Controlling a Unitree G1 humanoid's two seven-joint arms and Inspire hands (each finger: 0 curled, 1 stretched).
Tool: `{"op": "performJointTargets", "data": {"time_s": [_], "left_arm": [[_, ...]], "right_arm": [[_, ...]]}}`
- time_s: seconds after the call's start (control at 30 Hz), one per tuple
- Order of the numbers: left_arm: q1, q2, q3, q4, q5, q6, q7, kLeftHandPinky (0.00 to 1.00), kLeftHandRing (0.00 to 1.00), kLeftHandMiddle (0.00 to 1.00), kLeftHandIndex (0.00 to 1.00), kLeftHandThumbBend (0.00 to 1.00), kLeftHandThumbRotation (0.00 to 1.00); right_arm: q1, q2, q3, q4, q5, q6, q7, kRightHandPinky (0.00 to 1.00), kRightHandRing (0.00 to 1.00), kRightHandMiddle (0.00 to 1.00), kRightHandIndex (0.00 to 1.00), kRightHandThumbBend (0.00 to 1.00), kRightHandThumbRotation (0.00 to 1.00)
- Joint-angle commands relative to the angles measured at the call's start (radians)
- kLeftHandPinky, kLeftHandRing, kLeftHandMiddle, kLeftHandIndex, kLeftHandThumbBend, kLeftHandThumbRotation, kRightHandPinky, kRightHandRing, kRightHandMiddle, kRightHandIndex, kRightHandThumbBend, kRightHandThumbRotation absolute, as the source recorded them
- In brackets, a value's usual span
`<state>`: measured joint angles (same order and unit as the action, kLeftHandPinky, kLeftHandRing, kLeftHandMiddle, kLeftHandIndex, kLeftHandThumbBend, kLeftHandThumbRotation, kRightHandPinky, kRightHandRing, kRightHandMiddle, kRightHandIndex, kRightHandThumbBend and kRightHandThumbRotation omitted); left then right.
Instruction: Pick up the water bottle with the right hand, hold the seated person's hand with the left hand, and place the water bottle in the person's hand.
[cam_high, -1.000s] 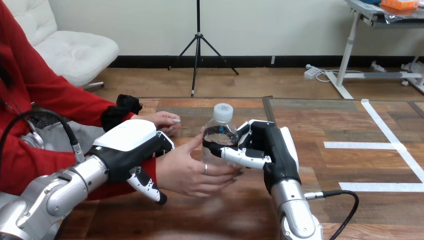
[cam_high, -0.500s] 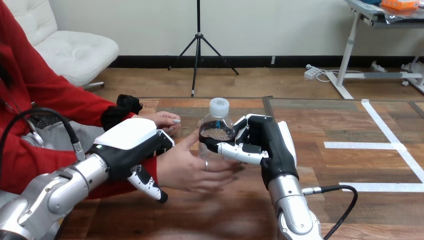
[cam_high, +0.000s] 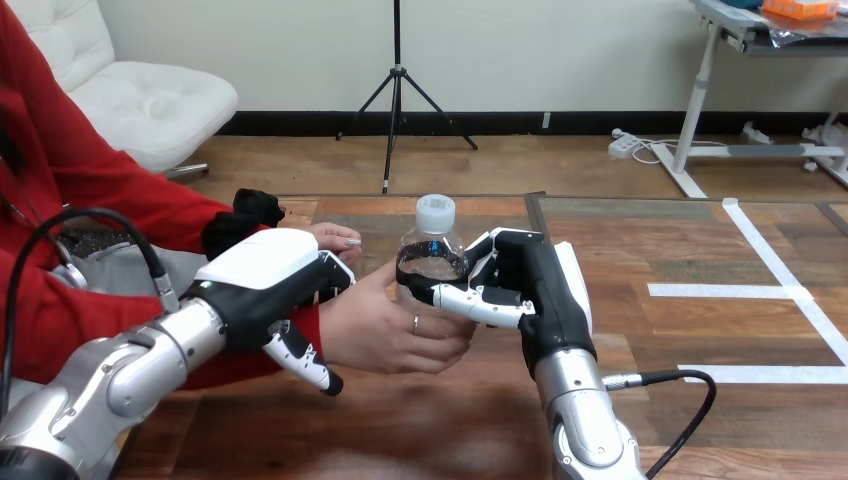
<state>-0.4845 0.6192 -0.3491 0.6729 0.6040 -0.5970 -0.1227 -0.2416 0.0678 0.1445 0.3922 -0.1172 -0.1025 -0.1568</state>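
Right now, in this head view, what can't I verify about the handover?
All in the head view:
- Whether the left hand grips the person's wrist: its own white back covers the contact.
- The water bottle's base: hidden behind the person's hand and the right hand, so whether it rests on the palm cannot be told.
- The person's far hand: partly behind the left hand.

Bottle between hands, mid-table (cam_high: 640, 240).
The water bottle (cam_high: 432, 252) stands upright in the person's hand (cam_high: 390, 332). The right hand (cam_high: 525, 290) is at its right side, and the left hand (cam_high: 262, 288) lies over the person's wrist (cam_high: 326, 330) to its left. The person's farther hand (cam_high: 325, 240) rests behind.
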Motion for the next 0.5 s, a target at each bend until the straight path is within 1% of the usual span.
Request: {"op": "performJointTargets", "data": {"time_s": [0.0,0.27,0.47], "left_arm": [[-0.105,-0.051,-0.004,-0.012,-0.004,-0.045,0.029,0.22,0.29,0.37,0.41,0.86,0.02],[-0.116,-0.061,-0.007,0.005,0.004,-0.046,0.035,0.22,0.29,0.36,0.41,0.86,0.03],[-0.124,-0.064,-0.009,0.020,0.010,-0.054,0.044,0.22,0.28,0.36,0.41,0.86,0.03]], "right_arm": [[-0.025,0.083,0.034,-0.098,0.005,0.006,-0.002,0.05,0.10,0.15,0.15,0.64,0.00],[-0.018,0.077,0.037,-0.125,0.001,0.034,-0.004,0.05,0.11,0.15,0.15,0.64,0.00],[-0.018,0.070,0.036,-0.119,0.000,0.030,-0.004,0.06,0.11,0.15,0.15,0.64,0.00]]}}
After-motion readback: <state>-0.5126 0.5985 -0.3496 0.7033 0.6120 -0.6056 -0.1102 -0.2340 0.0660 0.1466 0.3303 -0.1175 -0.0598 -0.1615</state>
